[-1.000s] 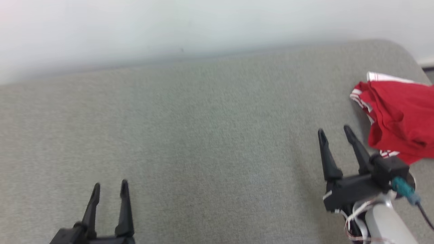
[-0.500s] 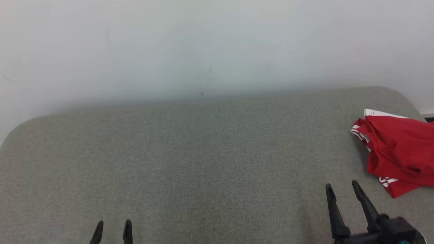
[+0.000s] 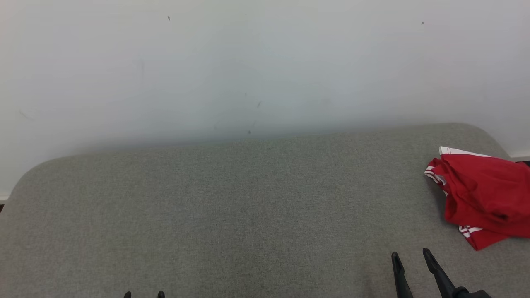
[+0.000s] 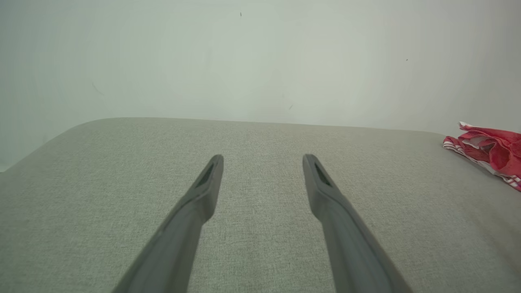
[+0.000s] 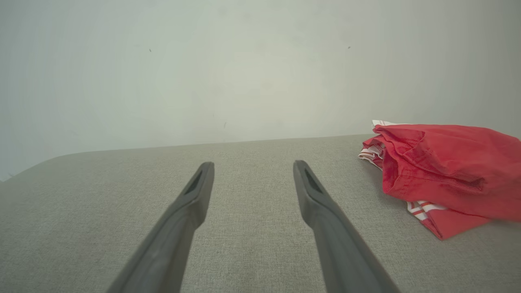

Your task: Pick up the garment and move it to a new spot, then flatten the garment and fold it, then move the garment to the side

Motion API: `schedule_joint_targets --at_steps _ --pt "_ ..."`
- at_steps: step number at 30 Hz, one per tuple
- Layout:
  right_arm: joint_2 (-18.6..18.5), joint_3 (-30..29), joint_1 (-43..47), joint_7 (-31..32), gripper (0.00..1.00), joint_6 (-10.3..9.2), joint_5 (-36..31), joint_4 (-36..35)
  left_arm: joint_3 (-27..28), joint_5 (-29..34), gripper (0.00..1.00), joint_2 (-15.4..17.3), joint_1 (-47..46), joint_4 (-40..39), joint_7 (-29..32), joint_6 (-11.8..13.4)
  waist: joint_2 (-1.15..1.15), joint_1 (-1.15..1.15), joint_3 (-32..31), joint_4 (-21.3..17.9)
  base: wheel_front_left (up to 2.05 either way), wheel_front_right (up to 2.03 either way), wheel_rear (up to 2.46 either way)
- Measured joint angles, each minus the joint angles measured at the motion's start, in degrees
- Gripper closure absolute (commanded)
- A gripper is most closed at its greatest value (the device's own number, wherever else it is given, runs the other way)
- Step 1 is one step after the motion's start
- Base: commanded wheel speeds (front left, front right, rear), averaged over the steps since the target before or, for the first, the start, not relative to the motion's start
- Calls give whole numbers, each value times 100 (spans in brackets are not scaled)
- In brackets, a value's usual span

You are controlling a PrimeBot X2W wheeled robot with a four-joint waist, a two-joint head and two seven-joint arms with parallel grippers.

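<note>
The garment [image 3: 484,194] is red with white stripes and lies folded in a loose bundle at the far right of the grey padded surface [image 3: 248,215]. It also appears at the right of the right wrist view as the garment [image 5: 443,175] and at the right edge of the left wrist view as the garment [image 4: 490,148]. My right gripper [image 3: 412,254] is open and empty at the lower right, nearer to me than the garment and apart from it. My left gripper [image 3: 143,294] shows only its two fingertips at the bottom edge. In the wrist views the left gripper [image 4: 262,160] and right gripper [image 5: 252,167] stand open over bare cloth.
A plain pale wall [image 3: 256,66] rises directly behind the grey surface. The surface has rounded back corners at the left [image 3: 37,169] and right [image 3: 484,132], with a dark strip of floor past each.
The head view has tilted upward, so more wall shows and both grippers sit lower in the picture. The garment lies as before, and both grippers stay open.
</note>
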Motion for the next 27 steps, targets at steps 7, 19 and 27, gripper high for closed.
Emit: schedule_joint_targets --at_steps 7,19,27 --pt "-18 30 2 0 0 0 25 -18 9 -82 0 -4 3 80 0 -49 0 1 -22 15 0 0 0" --pt "11 -26 135 108 100 0 519 364 -60 -559 100 -15 12 463 88 -49 0 2 1 31 0 0 0" --pt "0 -207 1 308 100 0 1488 489 -89 -1473 100 -11 -210 646 237 -103 0 2 38 43 0 0 0"
